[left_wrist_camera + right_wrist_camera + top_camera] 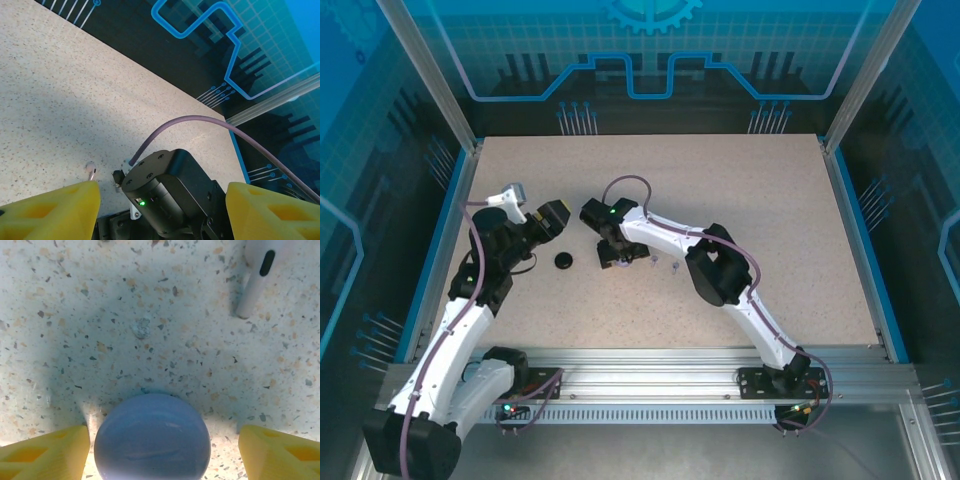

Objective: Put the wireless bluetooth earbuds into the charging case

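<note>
While downturned, right end effector gapes.

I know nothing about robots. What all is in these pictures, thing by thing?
Table: one, speckled beige, under everything.
Purple case: one, bluish purple, on the table between the fingers of the right gripper.
Black case: one, black, on the table between the two arms.
Pale earbud: at least one, whitish, beyond the purple case; the left wrist view shows one too, perhaps the same.
Tiny bits: two, colour too small to tell, right of the right gripper; likely earbuds.
Arms: two, white and black, left arm and right arm reaching in from the near edge.
Cables: two, purple, one along each arm.
Left gripper: one, yellow fingers, open, holding nothing.
Right gripper: one, yellow fingers, open either side of the purple case.
</note>
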Robot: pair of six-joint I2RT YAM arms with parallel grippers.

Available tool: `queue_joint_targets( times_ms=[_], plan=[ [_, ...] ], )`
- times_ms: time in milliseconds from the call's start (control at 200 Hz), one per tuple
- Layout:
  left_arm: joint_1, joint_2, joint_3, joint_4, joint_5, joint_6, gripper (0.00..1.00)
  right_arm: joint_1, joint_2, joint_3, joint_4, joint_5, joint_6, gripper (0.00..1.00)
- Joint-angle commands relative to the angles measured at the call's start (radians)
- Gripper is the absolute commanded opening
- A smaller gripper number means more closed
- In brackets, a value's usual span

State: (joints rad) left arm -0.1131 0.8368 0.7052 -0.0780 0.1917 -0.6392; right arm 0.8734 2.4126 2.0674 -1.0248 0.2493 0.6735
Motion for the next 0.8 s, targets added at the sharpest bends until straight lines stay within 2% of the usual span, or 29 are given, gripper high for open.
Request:
queue_joint_targets(
  times_ms=[0, 225, 330, 500, 555, 625, 720, 795],
  plan=[
    [0.007, -0.006, 0.019, 0.019, 0.040, 0.030, 0.71, -0.014, 0.014, -0.014, 0.016, -0.004, -0.075, 0.78],
    [0.007, -0.007, -0.003, 0.029, 0.055, 0.045, 0.77, -0.024, 0.027, -0.002, 0.026, -0.020, -0.103, 0.71],
    [0.008, -0.002, -0.008, 0.033, 0.056, 0.050, 0.78, -0.024, 0.025, -0.008, 0.032, -0.031, -0.101, 0.64],
    [0.007, 0.003, -0.028, 0.050, 0.063, 0.055, 0.79, -0.026, 0.003, -0.052, 0.063, -0.045, -0.082, 0.59],
    [0.007, 0.006, -0.036, 0.060, 0.072, 0.059, 0.79, -0.028, 0.001, -0.066, 0.073, -0.054, -0.079, 0.55],
    [0.007, 0.011, -0.046, 0.070, 0.084, 0.064, 0.79, -0.032, -0.005, -0.080, 0.084, -0.071, -0.073, 0.44],
    [0.007, 0.017, -0.071, 0.102, 0.100, 0.064, 0.80, -0.041, -0.032, -0.108, 0.107, -0.088, -0.055, 0.38],
    [0.007, 0.017, -0.100, 0.142, 0.105, 0.055, 0.80, -0.047, -0.072, -0.132, 0.128, -0.091, -0.040, 0.36]
  ],
)
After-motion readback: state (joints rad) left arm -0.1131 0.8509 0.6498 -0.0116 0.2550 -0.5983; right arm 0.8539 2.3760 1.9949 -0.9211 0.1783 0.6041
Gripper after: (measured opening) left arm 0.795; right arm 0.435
